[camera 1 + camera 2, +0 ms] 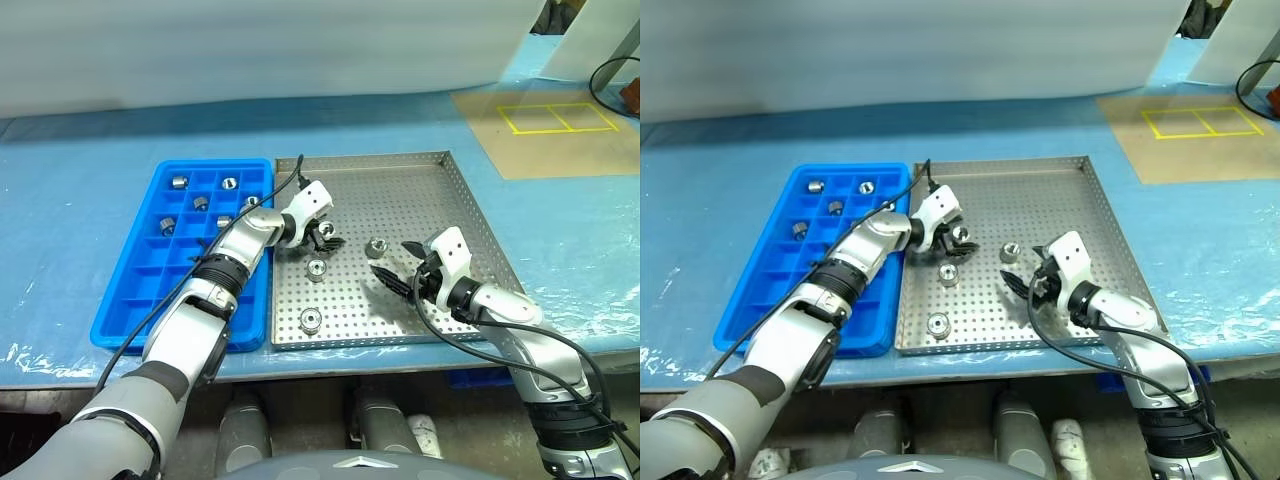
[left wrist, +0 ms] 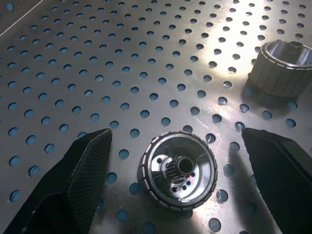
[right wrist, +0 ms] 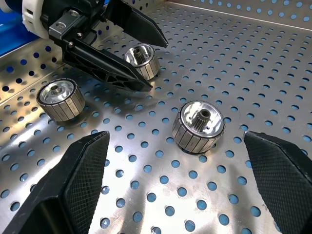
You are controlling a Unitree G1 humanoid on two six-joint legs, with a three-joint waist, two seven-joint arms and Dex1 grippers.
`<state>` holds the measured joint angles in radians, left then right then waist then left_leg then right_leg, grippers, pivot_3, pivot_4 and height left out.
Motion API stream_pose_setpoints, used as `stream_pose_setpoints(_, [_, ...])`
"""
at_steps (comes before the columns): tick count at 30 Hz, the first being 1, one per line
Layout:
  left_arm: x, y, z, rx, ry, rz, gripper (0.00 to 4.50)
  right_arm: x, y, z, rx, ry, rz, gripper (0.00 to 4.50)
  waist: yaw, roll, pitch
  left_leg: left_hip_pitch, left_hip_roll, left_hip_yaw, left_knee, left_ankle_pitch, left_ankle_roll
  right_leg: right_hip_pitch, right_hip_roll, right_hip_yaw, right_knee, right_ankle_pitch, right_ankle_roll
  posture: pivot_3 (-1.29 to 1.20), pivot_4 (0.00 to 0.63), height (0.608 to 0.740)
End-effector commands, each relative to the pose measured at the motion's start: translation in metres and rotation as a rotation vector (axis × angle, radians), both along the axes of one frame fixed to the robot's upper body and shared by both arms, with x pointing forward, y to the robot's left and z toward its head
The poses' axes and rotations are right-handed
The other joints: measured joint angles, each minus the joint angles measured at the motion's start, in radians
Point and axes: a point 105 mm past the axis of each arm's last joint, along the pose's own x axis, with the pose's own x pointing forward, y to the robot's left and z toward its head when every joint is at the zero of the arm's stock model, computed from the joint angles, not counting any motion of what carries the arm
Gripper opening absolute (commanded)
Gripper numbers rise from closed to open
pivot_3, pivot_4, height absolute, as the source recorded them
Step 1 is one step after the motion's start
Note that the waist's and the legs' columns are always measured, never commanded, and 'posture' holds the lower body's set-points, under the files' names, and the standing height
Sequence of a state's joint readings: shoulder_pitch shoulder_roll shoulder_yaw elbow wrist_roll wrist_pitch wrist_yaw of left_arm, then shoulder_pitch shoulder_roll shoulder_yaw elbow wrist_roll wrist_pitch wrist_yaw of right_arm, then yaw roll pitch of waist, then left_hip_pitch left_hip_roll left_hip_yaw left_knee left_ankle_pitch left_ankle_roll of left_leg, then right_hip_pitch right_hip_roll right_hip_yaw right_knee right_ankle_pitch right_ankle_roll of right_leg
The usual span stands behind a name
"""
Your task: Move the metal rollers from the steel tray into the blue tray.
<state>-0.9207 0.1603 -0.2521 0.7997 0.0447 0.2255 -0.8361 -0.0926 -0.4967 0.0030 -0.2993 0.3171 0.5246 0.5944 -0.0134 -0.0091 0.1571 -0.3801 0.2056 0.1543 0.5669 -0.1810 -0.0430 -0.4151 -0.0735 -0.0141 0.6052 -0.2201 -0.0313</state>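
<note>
The steel tray [image 1: 450,200] lies in the middle, with the blue tray [image 1: 140,300] touching its left side. Several metal rollers [image 1: 180,182] sit in the blue tray's far cells. My left gripper [image 1: 328,238] is open low over the steel tray, its fingers [image 2: 83,170] straddling one roller [image 2: 177,169] without touching it. My right gripper [image 1: 397,265] is open too, and a roller [image 3: 198,126] stands just ahead between its fingers [image 3: 278,170]. Two more rollers [image 1: 316,269] [image 1: 311,319] stand near the steel tray's left front.
The trays rest on a table under blue plastic film [image 1: 80,180]. A brown board with yellow tape squares [image 1: 555,125] lies at the far right. A white sheet [image 1: 250,50] runs along the back. The steel tray's far and right parts are bare.
</note>
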Motion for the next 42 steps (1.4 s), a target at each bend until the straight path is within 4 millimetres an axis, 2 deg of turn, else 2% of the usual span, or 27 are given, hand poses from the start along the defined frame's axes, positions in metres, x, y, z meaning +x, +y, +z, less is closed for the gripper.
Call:
stream_pose_setpoints(1, [-0.001, 0.0, 0.007, 0.018, -0.033, -0.01, 4.49, -0.001, 0.003, 0.015, -0.006, -0.063, 0.024, 4.5, 0.0, 0.0, 0.0, 0.0, 0.0, 0.0, 0.0, 0.0, 0.0, 0.0, 0.0, 0.0, 0.0, 0.0, 0.0, -0.35, 0.15, 0.74])
stream_pose_setpoints(10, [0.001, 0.005, 0.008, 0.08, -0.027, 0.013, 4.49, 0.0, 0.003, 0.014, -0.015, -0.06, 0.03, 4.5, 0.0, 0.0, 0.0, 0.0, 0.0, 0.0, 0.0, 0.0, 0.0, 0.0, 0.0, 0.0, 0.0, 0.0, 0.0, -0.35, 0.15, 0.74])
stream_pose_setpoints(13, [0.002, 0.005, 0.011, 0.057, -0.029, 0.028, 3.87, 0.0, 0.004, 0.013, -0.017, -0.059, 0.031, 4.5, 0.0, 0.0, 0.0, 0.0, 0.0, 0.0, 0.0, 0.0, 0.0, 0.0, 0.0, 0.0, -0.001, 0.0, 0.0, -0.35, 0.15, 0.74])
stream_pose_setpoints(19, [0.003, 0.003, 0.012, 0.044, -0.043, 0.033, 1.78, 0.0, 0.004, 0.013, -0.019, -0.06, 0.032, 4.5, 0.0, 0.0, 0.0, -0.001, 0.0, 0.0, 0.0, 0.0, 0.0, 0.0, 0.0, 0.0, -0.001, 0.0, 0.0, -0.35, 0.15, 0.74])
stream_pose_setpoints(20, [0.003, 0.003, 0.012, 0.035, -0.04, 0.034, 1.7, 0.0, 0.004, 0.012, -0.02, -0.059, 0.032, 4.5, 0.0, 0.0, 0.0, -0.001, 0.0, 0.0, 0.0, 0.0, 0.0, 0.0, 0.0, 0.0, -0.001, 0.0, 0.0, -0.34, 0.15, 0.74])
stream_pose_setpoints(25, [0.001, 0.001, 0.015, -0.003, -0.025, 0.042, 1.7, 0.001, 0.005, 0.012, -0.022, -0.06, 0.038, 4.5, 0.0, 0.0, 0.0, -0.001, 0.0, 0.0, -0.001, 0.0, 0.0, 0.0, 0.0, 0.0, -0.001, 0.0, 0.0, -0.34, 0.15, 0.74])
stream_pose_setpoints(32, [-0.006, 0.008, 0.034, -0.094, -0.014, 0.109, 1.7, 0.005, 0.014, 0.016, -0.009, -0.057, 0.103, 4.5, 0.0, 0.0, 0.0, -0.001, 0.0, 0.0, -0.001, 0.0, 0.0, -0.001, 0.0, 0.0, -0.002, 0.0, 0.0, -0.28, 0.15, 0.74])
stream_pose_setpoints(36, [-0.016, 0.022, 0.043, -0.117, -0.022, 0.188, 1.7, 0.011, 0.022, 0.019, -0.011, -0.065, 0.153, 4.5, 0.0, 0.0, 0.001, -0.002, 0.001, 0.0, -0.002, 0.0, 0.0, -0.002, 0.0, -0.001, -0.002, 0.0, 0.0, -0.21, 0.15, 0.74])
stream_pose_setpoints(42, [-0.042, 0.041, 0.052, -0.155, -0.036, 0.308, 1.7, 0.027, 0.035, 0.035, 0.028, -0.114, 0.22, 4.5, 0.011, 0.001, 0.002, -0.004, 0.001, 0.0, -0.002, 0.0, 0.0, -0.003, 0.0, -0.003, -0.002, 0.0, -0.001, -0.1, 0.15, 0.74])
